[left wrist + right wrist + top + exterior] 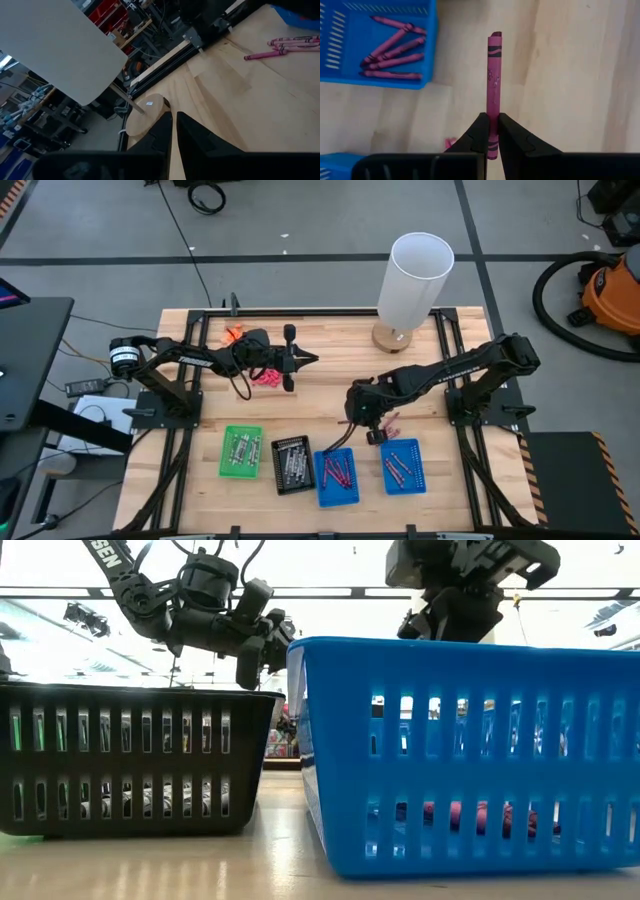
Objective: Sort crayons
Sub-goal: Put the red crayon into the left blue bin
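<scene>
A: The right jaws (pixel 490 131) are clamped on one maroon crayon (pixel 493 85), pinched near its lower end, so most of it sticks out past the tips.

B: I'd judge that risky. Held so near one end, it could pivot or slip out and land on the counter (pixel 330 395) rather than in a blue tray (pixel 336 478).

A: The left jaws (pixel 173 131) look nearly shut on nothing, near the high view's centre, pointing at the white cylinder (pixel 413 280).

B: Only the right wrist view shows the grip itself. From above, the right jaws sit mid-frame just above the two blue trays, with loose pink crayons (pixel 266 377) near the left arm; the green tray (pixel 240 452) and black tray (pixel 292 465) hold silvery ones.
</scene>
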Robot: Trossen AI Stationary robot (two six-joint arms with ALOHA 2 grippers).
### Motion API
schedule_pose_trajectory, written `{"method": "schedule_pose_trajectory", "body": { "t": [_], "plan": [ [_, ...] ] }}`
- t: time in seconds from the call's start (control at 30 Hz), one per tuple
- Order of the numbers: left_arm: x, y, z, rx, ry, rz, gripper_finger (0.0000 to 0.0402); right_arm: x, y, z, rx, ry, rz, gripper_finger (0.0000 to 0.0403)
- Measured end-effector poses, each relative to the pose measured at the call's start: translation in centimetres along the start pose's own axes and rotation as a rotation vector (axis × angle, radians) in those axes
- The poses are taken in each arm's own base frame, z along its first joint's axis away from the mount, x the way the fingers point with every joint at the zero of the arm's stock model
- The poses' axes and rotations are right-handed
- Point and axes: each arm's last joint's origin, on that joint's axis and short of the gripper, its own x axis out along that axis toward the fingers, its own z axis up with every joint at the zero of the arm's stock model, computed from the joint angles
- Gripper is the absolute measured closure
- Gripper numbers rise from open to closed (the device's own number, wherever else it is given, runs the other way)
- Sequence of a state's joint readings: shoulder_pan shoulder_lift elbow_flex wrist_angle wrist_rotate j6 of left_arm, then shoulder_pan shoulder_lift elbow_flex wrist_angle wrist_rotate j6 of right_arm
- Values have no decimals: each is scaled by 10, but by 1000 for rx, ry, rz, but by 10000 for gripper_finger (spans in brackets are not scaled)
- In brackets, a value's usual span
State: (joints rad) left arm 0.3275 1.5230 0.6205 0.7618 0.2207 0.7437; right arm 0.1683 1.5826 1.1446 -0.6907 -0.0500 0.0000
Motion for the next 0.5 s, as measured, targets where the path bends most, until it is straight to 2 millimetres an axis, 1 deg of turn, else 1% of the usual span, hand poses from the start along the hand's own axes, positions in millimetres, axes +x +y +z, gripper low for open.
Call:
{"method": "schedule_pose_trajectory", "body": {
  "t": [0.23, 0.37, 0.5],
  "plan": [
    [0, 1, 1, 0, -10, 10, 367, 0, 4, 8, 45, -84, 87, 368],
    [0, 1, 1, -75, -10, 8, 367, -2, 8, 17, 65, -164, 183, 368],
    [0, -1, 3, -157, -18, 5, 367, -1, 17, 23, 39, -242, 217, 368]
  ]
}}
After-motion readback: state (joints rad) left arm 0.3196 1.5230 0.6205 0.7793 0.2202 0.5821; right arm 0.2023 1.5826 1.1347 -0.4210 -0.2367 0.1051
